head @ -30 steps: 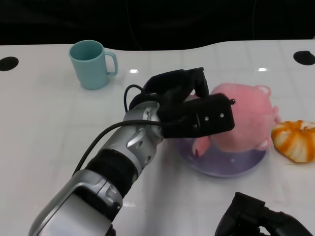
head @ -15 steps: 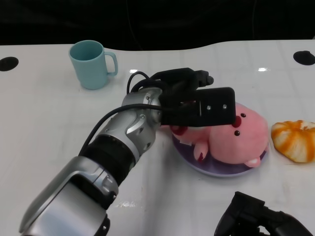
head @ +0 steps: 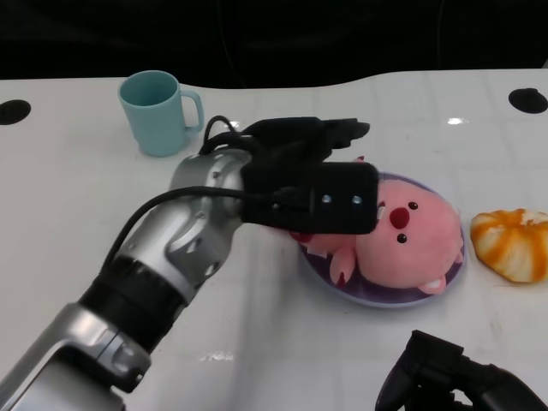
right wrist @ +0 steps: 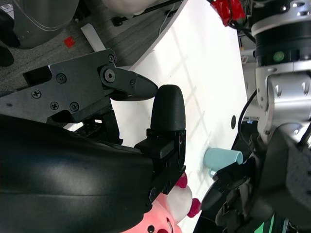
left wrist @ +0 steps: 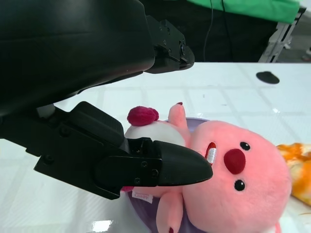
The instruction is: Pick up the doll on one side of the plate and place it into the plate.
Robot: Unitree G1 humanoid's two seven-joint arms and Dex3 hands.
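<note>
While the left robot hand (head: 312, 171) hovers spread and empty, the doll (head: 402, 248) fills the plate (head: 318, 270).

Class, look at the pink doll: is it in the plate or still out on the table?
In the plate. The pink doll lies on the purple plate, whose rim shows around it. The left hand is above it.

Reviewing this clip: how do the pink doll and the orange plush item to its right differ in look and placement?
The pink doll is the bigger of the two; the orange plush is smaller. The doll is plain pink with dark eyes and a red nose, the orange plush striped orange and white. The doll lies in the purple plate; the orange plush sits on the table beside it. Both look like soft toys.
</note>
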